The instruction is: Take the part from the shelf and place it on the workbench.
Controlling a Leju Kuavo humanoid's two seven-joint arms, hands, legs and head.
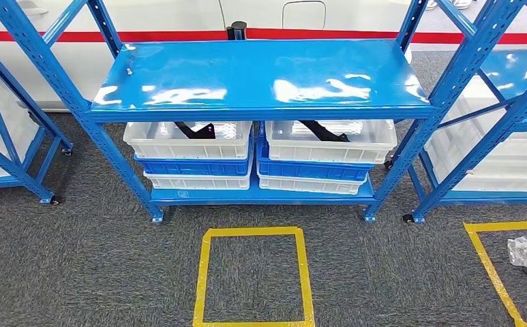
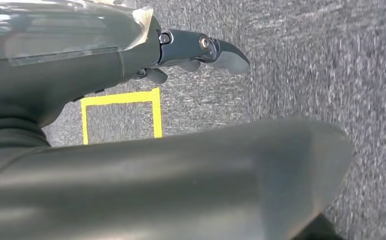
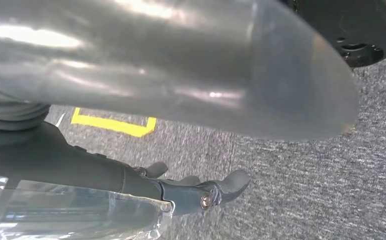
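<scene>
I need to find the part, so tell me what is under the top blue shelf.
Under the top blue shelf sit two stacks of white and blue crates. A dark part lies in the left top crate, another in the right top crate. The shelf covers their rear halves.

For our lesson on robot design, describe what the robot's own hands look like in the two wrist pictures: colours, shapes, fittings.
The left hand has dark grey, smooth, tapering fingers with rounded tips and a small round silver fastener at a pivot; clear film wraps the part behind it. The right hand looks alike: dark fingers, the same silver fastener, clear film behind. A thick, glossy grey thumb crosses the right wrist picture.
</scene>
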